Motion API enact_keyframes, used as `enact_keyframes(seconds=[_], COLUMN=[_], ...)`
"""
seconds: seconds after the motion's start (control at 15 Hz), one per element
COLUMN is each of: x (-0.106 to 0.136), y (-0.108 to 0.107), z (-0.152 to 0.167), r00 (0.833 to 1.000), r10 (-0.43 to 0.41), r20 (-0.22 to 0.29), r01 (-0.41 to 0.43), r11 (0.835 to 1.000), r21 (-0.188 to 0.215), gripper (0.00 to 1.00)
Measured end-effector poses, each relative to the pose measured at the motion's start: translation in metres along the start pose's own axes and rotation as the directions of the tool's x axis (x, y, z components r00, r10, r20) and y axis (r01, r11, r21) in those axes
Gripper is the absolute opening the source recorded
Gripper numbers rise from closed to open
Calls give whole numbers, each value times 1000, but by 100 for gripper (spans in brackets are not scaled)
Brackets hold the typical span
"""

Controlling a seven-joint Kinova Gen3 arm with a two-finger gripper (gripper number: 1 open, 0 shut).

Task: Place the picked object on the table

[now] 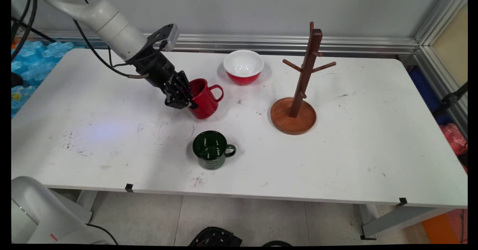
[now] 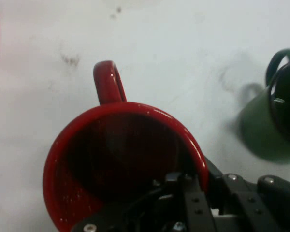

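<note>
The black two-finger gripper (image 1: 183,97) reaches down from the upper left and is clamped on the rim of a glossy red ceramic mug (image 1: 204,98), on the side opposite its handle. In the hand view one finger goes inside the mug (image 2: 121,159) and the other stays outside the wall, so the rim is pinched between them. The mug is tilted, its mouth leaning toward the gripper, with its loop handle pointing toward the right end of the white table (image 1: 373,149). Whether its base touches the tabletop or is just clear of it cannot be told. It sits a little left of the table's middle, closer to the far edge than to the near one.

Near the red mug, toward the near edge, a dark green enamel mug (image 1: 211,149) stands upright, its handle to the right; the two are apart. In the hand view the green mug (image 2: 273,118) shows at the right side. Toward the far edge, close behind the red mug, stands a bowl, red outside and white inside (image 1: 243,67). To the right of both, well apart from the mugs, a brown wooden mug tree with a round base and bare pegs (image 1: 297,93) stands upright.
</note>
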Motion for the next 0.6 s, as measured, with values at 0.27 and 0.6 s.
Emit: enact_keyframes(seconds=[0.27,0.6], x=[-5,-10], y=[-6,-13], z=[2,5], r00=[999,997], r10=[16,39], r20=[35,67], r01=[-16,-41], r11=[1000,999], r21=[19,31], gripper=[0,0])
